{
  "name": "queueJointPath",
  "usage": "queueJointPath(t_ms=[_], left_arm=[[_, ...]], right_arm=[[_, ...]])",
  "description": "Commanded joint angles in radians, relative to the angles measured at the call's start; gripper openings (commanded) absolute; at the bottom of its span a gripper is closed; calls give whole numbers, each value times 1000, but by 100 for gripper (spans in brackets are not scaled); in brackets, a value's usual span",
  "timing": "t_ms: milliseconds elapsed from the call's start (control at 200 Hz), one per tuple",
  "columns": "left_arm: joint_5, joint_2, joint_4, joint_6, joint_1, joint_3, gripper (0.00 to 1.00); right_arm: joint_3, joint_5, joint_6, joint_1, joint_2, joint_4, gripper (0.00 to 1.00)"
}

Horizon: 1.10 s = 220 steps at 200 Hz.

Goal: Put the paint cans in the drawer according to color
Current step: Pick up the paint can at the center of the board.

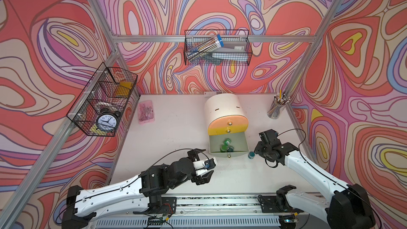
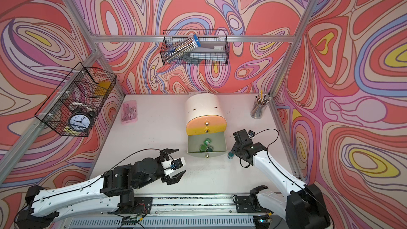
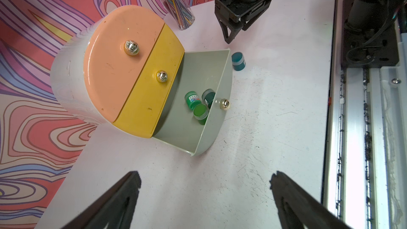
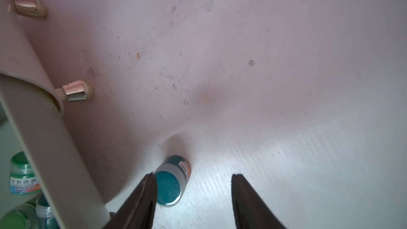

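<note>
Teal paint can (image 4: 170, 183) on bench (image 3: 275, 111), just outside open drawer (image 3: 207, 62) front corner; right jaws part-open, empty, beside can; left jaws wide, empty, over open bench.

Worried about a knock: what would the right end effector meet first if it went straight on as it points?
Probably the teal can, standing just ahead of the right end effector, between its open fingers and nearer one of them. Depth is unclear; the table beneath could come first.

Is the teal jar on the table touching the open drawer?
Apart. The right wrist view shows bare table between the teal jar and the open drawer.
</note>
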Motion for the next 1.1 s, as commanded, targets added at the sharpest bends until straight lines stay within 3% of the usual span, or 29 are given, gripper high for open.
queueJointPath(t_ms=[0, 441, 651, 861, 986, 1097], left_arm=[[3, -6, -15, -6, -3, 12, 99], [4, -2, -16, 1, -2, 12, 99], [8, -4, -14, -1, -2, 13, 99], [9, -5, -12, -1, -3, 12, 99], [6, -5, -11, 0, -3, 12, 99], [2, -4, -10, 2, -2, 12, 99]], right_arm=[[-8, -107, -33, -7, 57, 87, 56], [-60, -161, -25, -7, 143, 130, 51], [-51, -83, -30, -7, 65, 58, 35], [33, 11, -60, -7, -63, -91, 32], [145, -23, -82, -5, -127, -135, 32], [195, -108, -41, 22, -144, -60, 32]])
